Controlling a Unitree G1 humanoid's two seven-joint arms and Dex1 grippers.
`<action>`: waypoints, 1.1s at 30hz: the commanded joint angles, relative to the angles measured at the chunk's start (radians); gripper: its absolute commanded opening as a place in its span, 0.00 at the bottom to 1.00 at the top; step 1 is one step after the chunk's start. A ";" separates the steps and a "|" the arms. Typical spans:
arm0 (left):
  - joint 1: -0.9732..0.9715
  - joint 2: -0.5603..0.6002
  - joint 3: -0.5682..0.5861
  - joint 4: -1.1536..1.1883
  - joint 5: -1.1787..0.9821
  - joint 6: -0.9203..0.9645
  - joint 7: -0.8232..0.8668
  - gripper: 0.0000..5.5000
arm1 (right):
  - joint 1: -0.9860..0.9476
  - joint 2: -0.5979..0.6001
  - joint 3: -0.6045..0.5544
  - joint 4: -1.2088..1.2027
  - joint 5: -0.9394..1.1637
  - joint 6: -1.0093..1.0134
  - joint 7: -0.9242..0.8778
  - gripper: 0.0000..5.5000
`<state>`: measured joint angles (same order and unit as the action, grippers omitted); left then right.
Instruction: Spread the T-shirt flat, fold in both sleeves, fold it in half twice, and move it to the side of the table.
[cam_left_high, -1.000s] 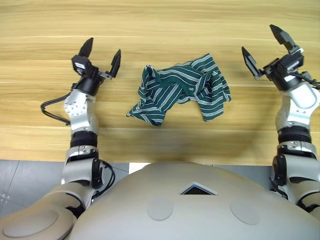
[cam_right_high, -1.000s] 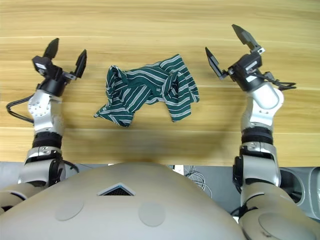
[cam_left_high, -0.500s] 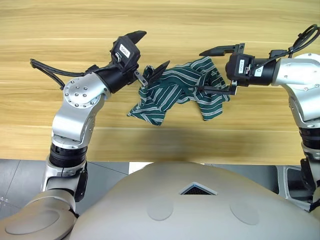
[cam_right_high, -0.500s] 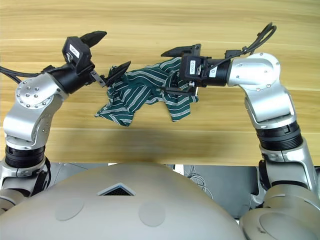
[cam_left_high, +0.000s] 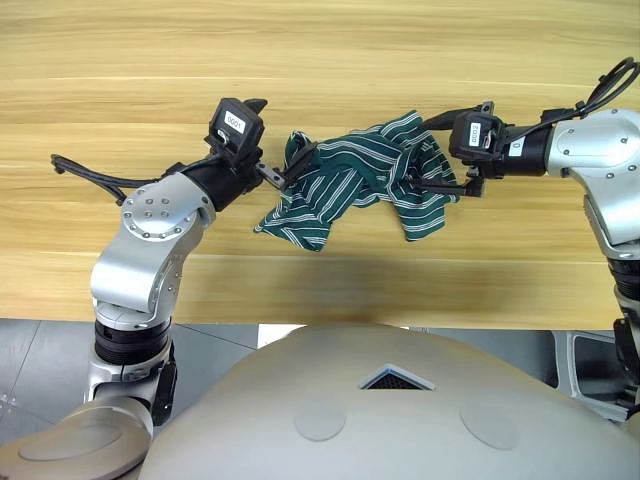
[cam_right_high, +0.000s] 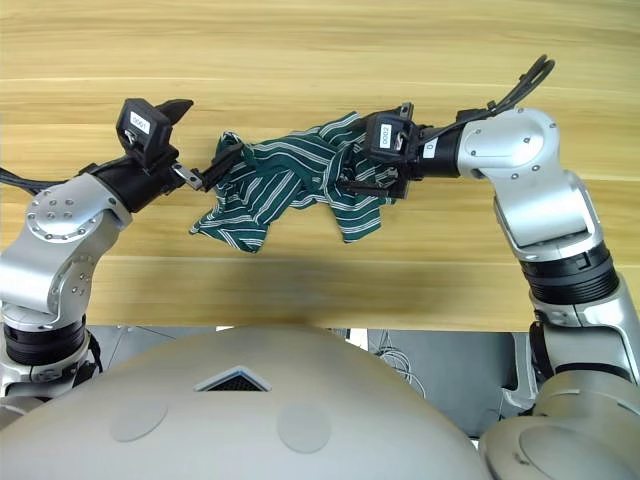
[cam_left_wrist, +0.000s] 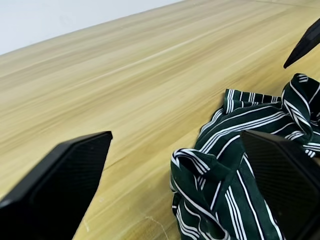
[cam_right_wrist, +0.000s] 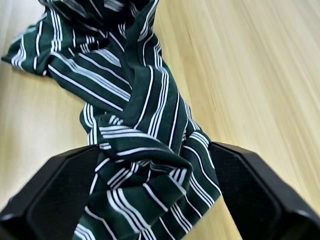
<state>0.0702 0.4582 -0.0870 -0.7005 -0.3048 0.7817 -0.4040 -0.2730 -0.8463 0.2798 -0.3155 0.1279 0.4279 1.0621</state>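
Head views: the T-shirt (cam_left_high: 350, 180) lies crumpled in a heap mid-table (cam_left_high: 120, 50). Nothing is flattened and no sleeve is folded, so we judge we're on step one, the spread. The left pincer (cam_left_high: 284, 132) is at the heap's left edge and the right pincer (cam_left_high: 420, 150) is at its right edge, both still above the cloth.

Left wrist view: the fingers (cam_left_wrist: 65, 170) are spread wide, with mostly bare wood between them. A bunched striped edge lies by one finger; we can't tell if it's touching or just beside. Nothing is pinched.

Right wrist view: the fingers (cam_right_wrist: 55, 195) are spread here too, above a rolled fold of the shirt. The cloth sits below them and isn't clamped.

Next move, as we judge it:
- Both pincers go down and close on the outer edges, then pull apart and outward to open the heap.
- The left looks off-centre on the cloth and likely needs to shift in so fabric sits between both fingers before closing.
- On the right, the risk is clamping the whole roll. Several layers would drag the heap rather than unfold it, so a thin bite at the edge looks better.
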 joint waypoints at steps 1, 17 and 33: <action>-0.008 0.003 -0.010 0.031 0.011 0.011 0.011 0.84 | -0.061 0.000 0.006 0.065 -0.030 0.003 0.008 0.74; 0.014 -0.005 -0.014 0.051 -0.002 0.012 0.009 0.85 | -0.073 0.054 0.078 0.117 -0.092 0.033 0.039 0.20; -0.027 -0.027 0.024 0.247 -0.043 0.004 -0.034 0.37 | -0.098 0.096 0.018 0.082 0.032 0.139 0.041 0.00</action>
<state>0.0583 0.4292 -0.0574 -0.4724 -0.3512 0.7953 -0.4274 -0.3438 -0.7528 0.3129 -0.2130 0.1539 0.5638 1.1089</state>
